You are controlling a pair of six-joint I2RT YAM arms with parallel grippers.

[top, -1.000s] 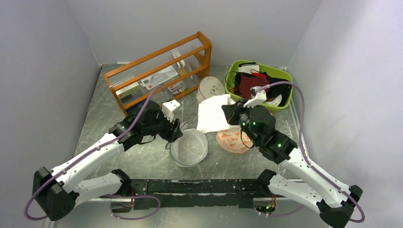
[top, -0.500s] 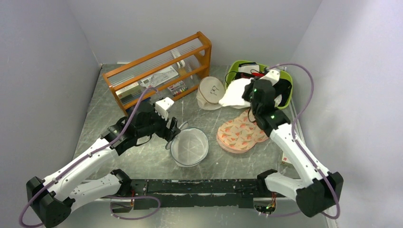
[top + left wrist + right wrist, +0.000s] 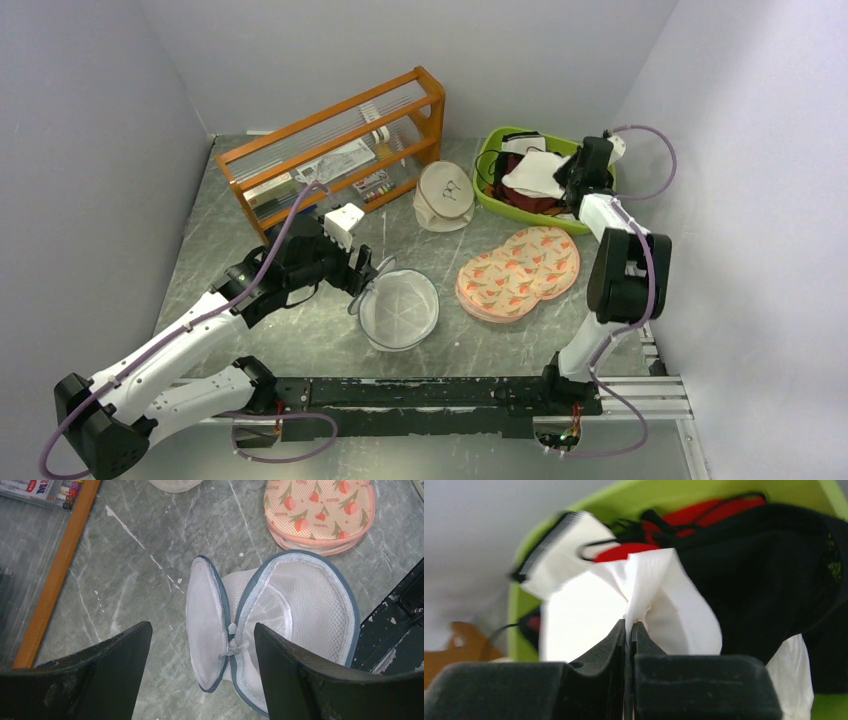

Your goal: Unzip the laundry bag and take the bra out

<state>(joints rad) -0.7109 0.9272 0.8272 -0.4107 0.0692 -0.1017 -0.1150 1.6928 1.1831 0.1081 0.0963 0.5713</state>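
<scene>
**Jaws split: left pair spread over unzipped wash bag, right pair clamped on white cloth at basket**

Jaws on the left gripper [image 3: 200, 630] stand wide apart and hold nothing, hanging just above the one round white mesh laundry bag [image 3: 305, 600] with its stiff blue-grey rim. This bag lies near the middle of the grey marbled table [image 3: 300, 330], its zip undone and its round lid tipped up on edge at the left side. A zip pull [image 3: 231, 628] sits where lid and drum meet. Inside the drum only white mesh lining shows.

Jaws on the right gripper [image 3: 629, 627] are pressed together, pinching a fold of one white cloth [image 3: 574, 615]. That arm reaches to the far right, over a single lime-green plastic basket [image 3: 484, 160].

The basket holds a heap of garments: the pinched white cloth on top, black clothing with thin straps [image 3: 764, 570], and the dark red bra [image 3: 525, 197], partly covered beneath the white cloth.

Between bag and basket lies one two-lobed peach pad with orange prints [image 3: 520, 270]. One small cream round pouch with a dark mark [image 3: 445, 195] stands farther back. At far left, one orange wooden rack [image 3: 330, 130] holds boxes and packets too small to read.
</scene>
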